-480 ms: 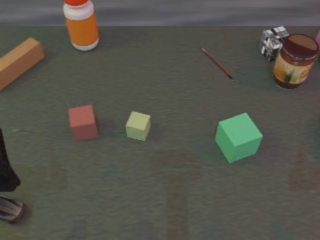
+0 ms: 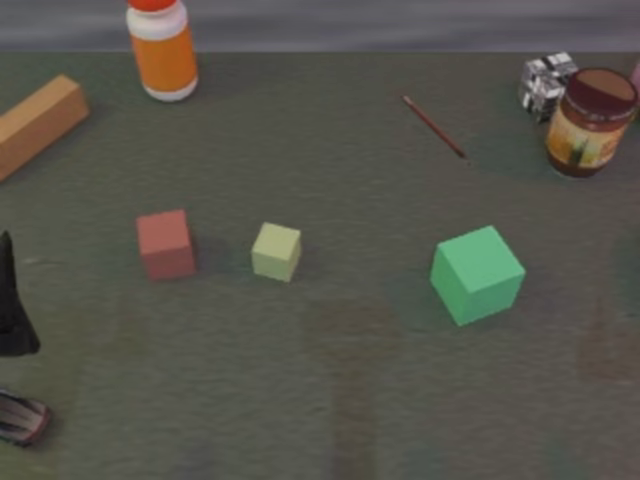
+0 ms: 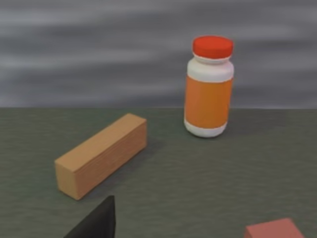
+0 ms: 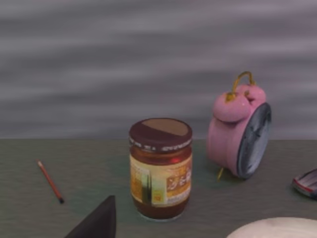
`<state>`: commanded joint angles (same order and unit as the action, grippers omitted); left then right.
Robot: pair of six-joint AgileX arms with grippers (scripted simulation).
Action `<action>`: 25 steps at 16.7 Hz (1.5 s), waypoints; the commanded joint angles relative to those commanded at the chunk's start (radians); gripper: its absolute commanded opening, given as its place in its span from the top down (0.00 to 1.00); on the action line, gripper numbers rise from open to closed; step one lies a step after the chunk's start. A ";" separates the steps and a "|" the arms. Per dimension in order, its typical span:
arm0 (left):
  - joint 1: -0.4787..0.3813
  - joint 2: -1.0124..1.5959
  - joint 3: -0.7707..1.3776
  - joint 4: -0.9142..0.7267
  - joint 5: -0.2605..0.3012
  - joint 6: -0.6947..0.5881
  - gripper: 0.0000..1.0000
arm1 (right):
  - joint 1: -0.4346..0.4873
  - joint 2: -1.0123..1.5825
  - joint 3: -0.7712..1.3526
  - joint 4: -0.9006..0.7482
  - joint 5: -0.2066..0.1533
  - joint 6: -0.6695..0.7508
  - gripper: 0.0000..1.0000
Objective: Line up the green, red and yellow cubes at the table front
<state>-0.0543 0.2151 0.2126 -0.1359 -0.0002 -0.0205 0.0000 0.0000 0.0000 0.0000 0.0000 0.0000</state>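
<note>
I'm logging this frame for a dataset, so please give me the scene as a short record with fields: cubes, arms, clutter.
green cube: top view's right of centre, standing alone
yellow cube: left of centre, apart from the others
red cube: left of the yellow one, with a gap between them
row: the three sit in a rough left-to-right spread, unevenly spaced
left gripper: at the table's left edge, holding nothing
right arm: not seen in the top view
clutter at the back: wooden block, orange bottle, pencil, jar, patterned cube, pink alarm clock
</note>
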 joint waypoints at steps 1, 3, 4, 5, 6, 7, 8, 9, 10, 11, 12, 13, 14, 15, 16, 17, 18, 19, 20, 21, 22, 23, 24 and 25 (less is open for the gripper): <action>-0.017 0.072 0.070 -0.041 0.000 -0.006 0.00 | 0.000 0.000 0.000 0.000 0.000 0.000 0.00; -0.055 0.251 0.231 -0.135 0.001 -0.020 0.00 | 0.000 0.000 0.000 0.000 0.000 0.000 0.00; -0.076 0.355 0.320 -0.187 0.001 -0.027 0.00 | 0.000 0.000 0.000 0.000 0.000 0.000 0.00; -0.098 0.466 0.412 -0.241 0.001 -0.035 0.00 | 0.000 0.000 0.000 0.000 0.000 0.000 0.00; -0.120 0.583 0.506 -0.298 0.002 -0.044 0.00 | 0.000 0.000 0.000 0.000 0.000 0.000 0.00; -0.143 0.703 0.601 -0.357 0.002 -0.052 0.00 | 0.000 0.000 0.000 0.000 0.000 0.000 0.00; -0.166 0.826 0.697 -0.417 0.003 -0.061 0.00 | 0.000 0.000 0.000 0.000 0.000 0.000 0.00; -0.189 0.948 0.792 -0.478 0.003 -0.070 0.00 | 0.000 0.000 0.000 0.000 0.000 0.000 0.00; -0.212 1.067 0.886 -0.538 0.004 -0.078 0.00 | 0.000 0.000 0.000 0.000 0.000 0.000 0.00; -0.235 1.181 0.976 -0.598 0.004 -0.087 0.00 | 0.000 0.000 0.000 0.000 0.000 0.000 0.00; -0.257 1.290 1.064 -0.656 0.005 -0.095 0.00 | 0.000 0.000 0.000 0.000 0.000 0.000 0.00; -0.278 1.394 1.150 -0.712 0.006 -0.104 0.00 | 0.000 0.000 0.000 0.000 0.000 0.000 0.00; -0.299 1.491 1.232 -0.766 0.006 -0.112 0.00 | 0.000 0.000 0.000 0.000 0.000 0.000 0.00; -0.319 1.584 1.313 -0.817 0.007 -0.119 0.00 | 0.000 0.000 0.000 0.000 0.000 0.000 0.00; -0.338 1.672 1.391 -0.864 0.007 -0.126 0.00 | 0.000 0.000 0.000 0.000 0.000 0.000 0.00; -0.355 1.756 1.466 -0.909 0.007 -0.133 0.00 | 0.000 0.000 0.000 0.000 0.000 0.000 0.00; -0.372 1.834 1.537 -0.949 0.007 -0.139 0.00 | 0.000 0.000 0.000 0.000 0.000 0.000 0.00; -0.387 1.907 1.602 -0.985 0.007 -0.144 0.00 | 0.000 0.000 0.000 0.000 0.000 0.000 0.00; -0.401 1.972 1.662 -1.017 0.007 -0.149 0.00 | 0.000 0.000 0.000 0.000 0.000 0.000 0.00; -0.413 2.029 1.715 -1.045 0.007 -0.153 0.00 | 0.000 0.000 0.000 0.000 0.000 0.000 0.00; -0.423 2.076 1.760 -1.069 0.006 -0.157 0.00 | 0.000 0.000 0.000 0.000 0.000 0.000 0.00; -0.432 2.114 1.796 -1.088 0.006 -0.160 0.00 | 0.000 0.000 0.000 0.000 0.000 0.000 0.00; -0.438 2.142 1.825 -1.103 0.006 -0.163 0.00 | 0.000 0.000 0.000 0.000 0.000 0.000 0.00; -0.443 2.160 1.844 -1.112 0.005 -0.164 0.00 | 0.000 0.000 0.000 0.000 0.000 0.000 0.00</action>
<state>-0.4972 2.3755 2.0571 -1.2483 0.0051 -0.1846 0.0000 0.0000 0.0000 0.0000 0.0000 0.0000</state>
